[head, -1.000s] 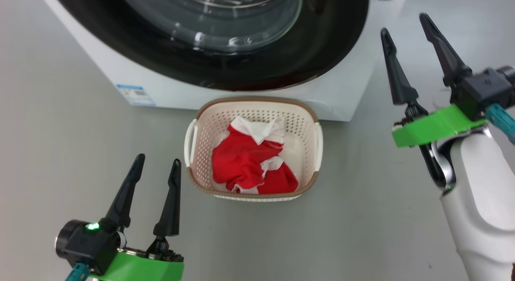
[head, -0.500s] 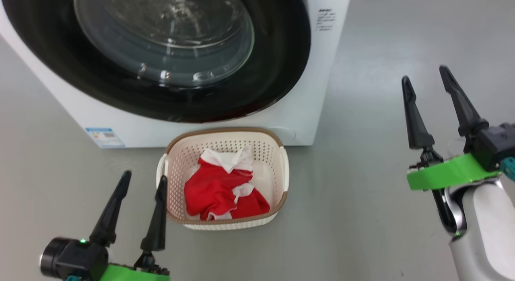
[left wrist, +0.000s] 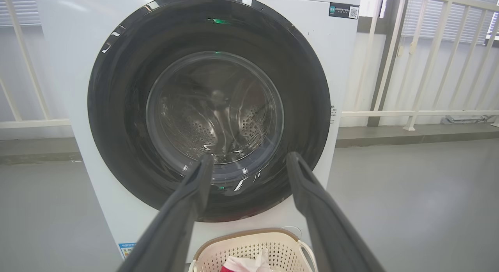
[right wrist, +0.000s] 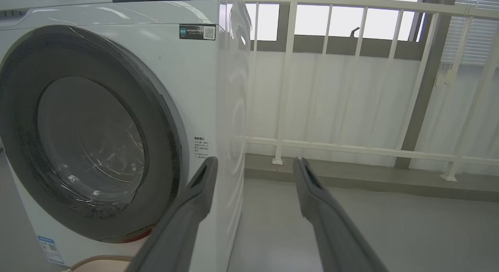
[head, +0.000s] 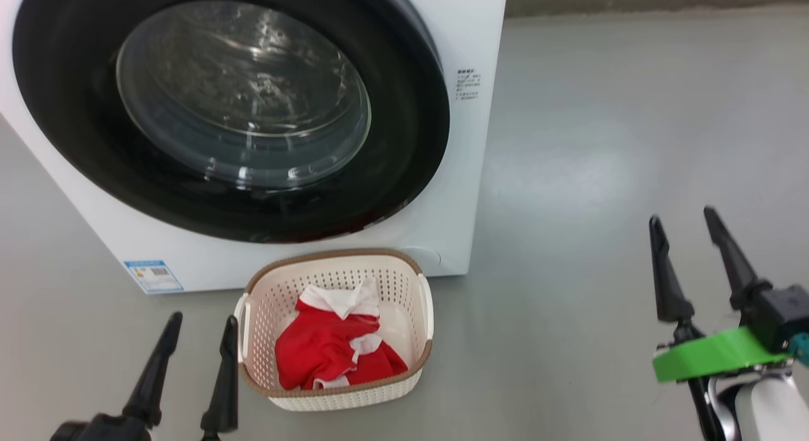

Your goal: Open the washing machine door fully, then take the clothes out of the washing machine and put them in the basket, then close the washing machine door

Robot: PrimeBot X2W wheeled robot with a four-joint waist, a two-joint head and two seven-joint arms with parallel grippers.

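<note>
The washing machine (head: 471,36) stands on the grey floor (head: 600,144) with its front turned toward the robot. The washing machine door (head: 243,100) is closed, lying flat against that front, its glass window bowing inward and the steel drum showing dimly through it. A small blue label (head: 153,275) sits at the lower left corner of the front.

The basket (head: 341,400) stands upright on the floor just in front of the machine, below the door's lower right part. Its two white handles are at its left and right ends, so its long axis appears to run across the head view, alongside the machine's front. The clothes (head: 328,359) lie inside it as a crumpled red heap, the white trim at the end nearer the machine and the red bulk nearer the robot.

The left pincer (head: 203,316) hangs just left of the basket, fingers apart and empty, pointing at the lower part of the door. The right pincer (head: 681,215) is well apart to the right, over bare floor, fingers likewise spread and holding nothing. In its own wrist view they point past the machine's right front corner toward a white railing (right wrist: 286,69).
</note>
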